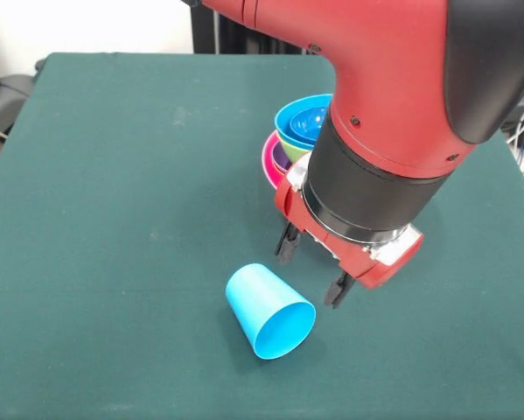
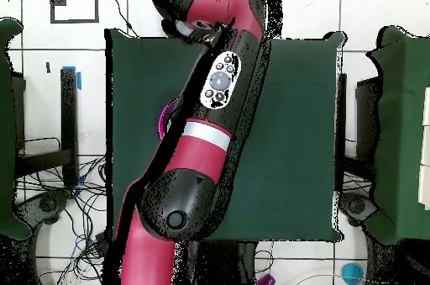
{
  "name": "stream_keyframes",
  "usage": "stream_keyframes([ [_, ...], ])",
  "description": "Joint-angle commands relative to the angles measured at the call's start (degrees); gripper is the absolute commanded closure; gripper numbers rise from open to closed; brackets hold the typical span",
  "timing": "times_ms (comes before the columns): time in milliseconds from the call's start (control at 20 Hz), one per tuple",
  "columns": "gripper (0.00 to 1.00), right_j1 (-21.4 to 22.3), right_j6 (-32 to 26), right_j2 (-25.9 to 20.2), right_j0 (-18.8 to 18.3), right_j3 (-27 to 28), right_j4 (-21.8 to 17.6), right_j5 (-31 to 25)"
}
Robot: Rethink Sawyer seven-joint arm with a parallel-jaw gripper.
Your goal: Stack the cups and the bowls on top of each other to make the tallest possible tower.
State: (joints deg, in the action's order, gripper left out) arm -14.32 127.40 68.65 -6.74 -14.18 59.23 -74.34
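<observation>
A sky blue cup lies on its side on the green table, with its mouth turned towards the front right. My gripper hangs just behind and to the right of it, open and empty, with one black finger on each side. The tower stands behind the arm: nested pink, purple, lime green and sky blue bowls with a darker blue one inside, its right part hidden. In the overhead view only a pink sliver of the tower shows beside the arm. The yellow-green cup is out of view.
The red and black arm fills the upper right of the front view and crosses the middle of the table in the overhead view, hiding the cup there. Cables and furniture stand on the floor around the table.
</observation>
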Motion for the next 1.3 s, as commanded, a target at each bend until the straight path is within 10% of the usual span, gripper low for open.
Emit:
stream_keyframes([
  [50,0.0,-3.1,2.0,-5.8,-0.4,-0.6,-1.8,4.0],
  [1300,0.0,0.4,-0.8,-11.9,2.9,-9.0,-7.7,7.1],
])
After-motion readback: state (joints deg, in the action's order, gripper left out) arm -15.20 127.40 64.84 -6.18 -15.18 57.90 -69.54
